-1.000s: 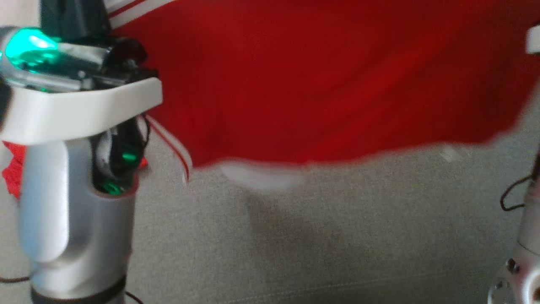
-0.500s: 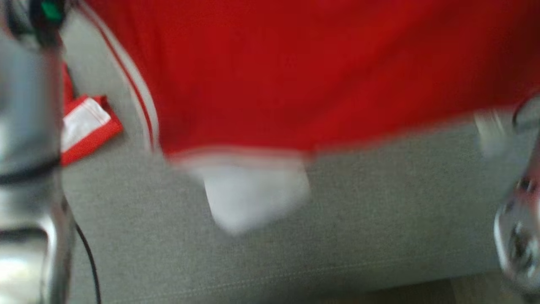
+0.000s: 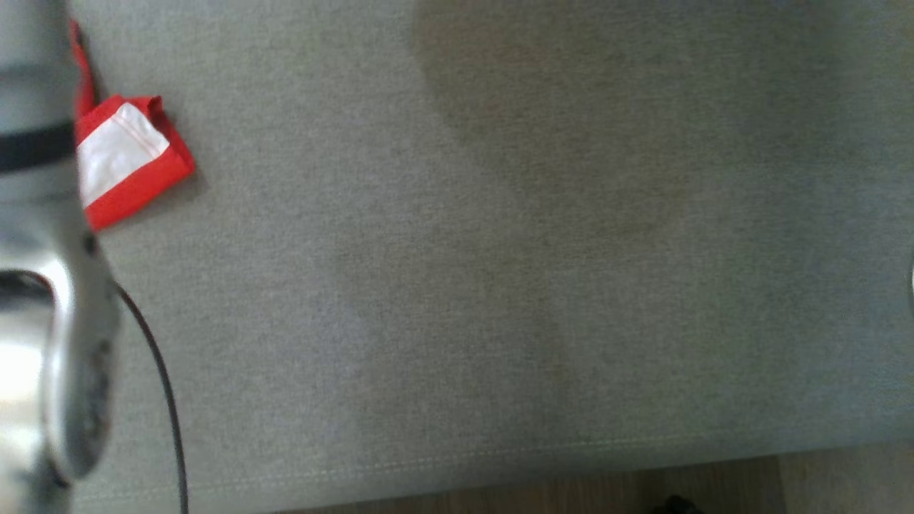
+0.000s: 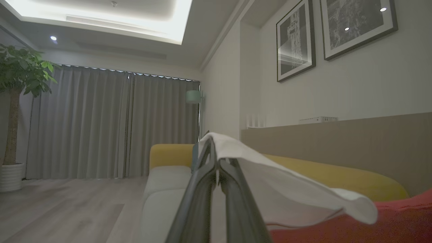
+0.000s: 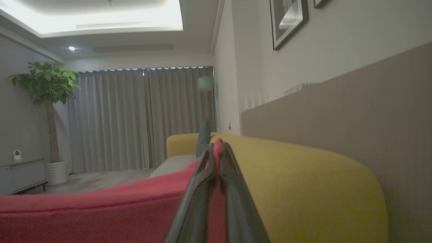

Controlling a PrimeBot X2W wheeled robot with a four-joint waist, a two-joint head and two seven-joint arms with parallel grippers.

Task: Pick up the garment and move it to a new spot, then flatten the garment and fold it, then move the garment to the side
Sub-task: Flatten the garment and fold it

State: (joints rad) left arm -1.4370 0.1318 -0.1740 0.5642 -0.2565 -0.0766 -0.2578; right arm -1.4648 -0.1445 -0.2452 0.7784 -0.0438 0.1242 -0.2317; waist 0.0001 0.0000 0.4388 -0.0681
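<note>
The garment is red with white panels. In the left wrist view my left gripper (image 4: 216, 158) is shut on a white part of the garment (image 4: 276, 182), which drapes over the fingers, with red cloth at the lower right. My right gripper (image 5: 217, 150) is shut on a red edge of the garment (image 5: 101, 209), which stretches away to the left. Another red and white cloth rests on the grey sofa seat (image 3: 500, 285) beside my left arm (image 3: 43, 300).
A yellow sofa back (image 5: 303, 175) runs along a beige wall panel. A dark cable (image 3: 166, 385) hangs by my left arm. Wooden floor (image 3: 714, 485) shows past the seat's front edge. A potted plant (image 5: 50, 101) and grey curtains stand at the far end.
The wide red span of the garment that filled the top of the head view has gone out of it, leaving bare seat. The head view has also shifted, and the left arm sits further left.
</note>
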